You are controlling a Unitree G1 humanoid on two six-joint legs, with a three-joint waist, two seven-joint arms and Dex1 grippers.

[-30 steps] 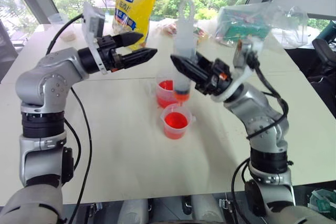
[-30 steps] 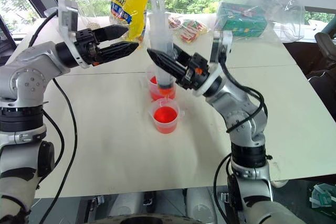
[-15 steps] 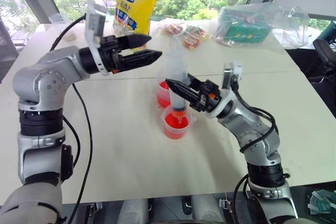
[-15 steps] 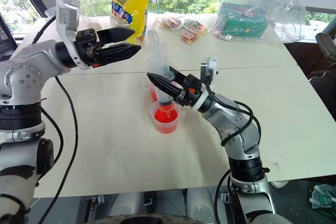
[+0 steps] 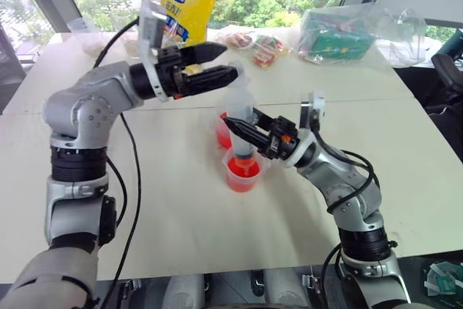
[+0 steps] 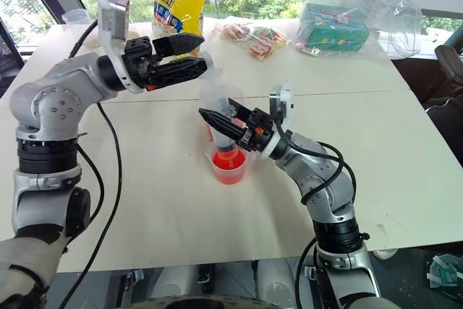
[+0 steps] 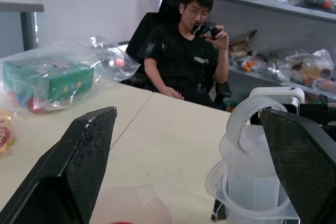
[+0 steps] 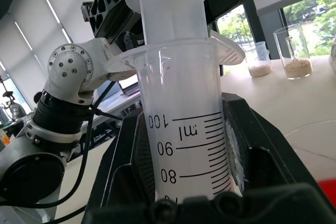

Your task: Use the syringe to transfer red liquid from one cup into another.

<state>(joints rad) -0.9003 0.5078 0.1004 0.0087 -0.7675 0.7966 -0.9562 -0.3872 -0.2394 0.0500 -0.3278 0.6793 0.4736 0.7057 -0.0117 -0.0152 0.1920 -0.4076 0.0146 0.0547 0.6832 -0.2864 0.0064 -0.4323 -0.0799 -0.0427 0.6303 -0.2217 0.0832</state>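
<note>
Clear, smooth plastic for the syringe (image 8: 181,124), barrel faintly frosted, printed with black scale marks; plunger (image 7: 245,132) pale, milky, semi-gloss. Translucent thin plastic for the near cup (image 5: 244,171) and the far cup (image 5: 225,129), holding glossy red liquid (image 5: 242,176). Matt pale laminate on the desk (image 5: 181,208), smooth. Textured matt black, woven-looking, on the left end effector (image 7: 197,145) fingers (image 7: 86,150); same black on the right end effector (image 5: 242,132). Glossy yellow printed film for the far bag (image 5: 187,1). Crinkled clear film around the green box (image 5: 336,34) far right.
</note>
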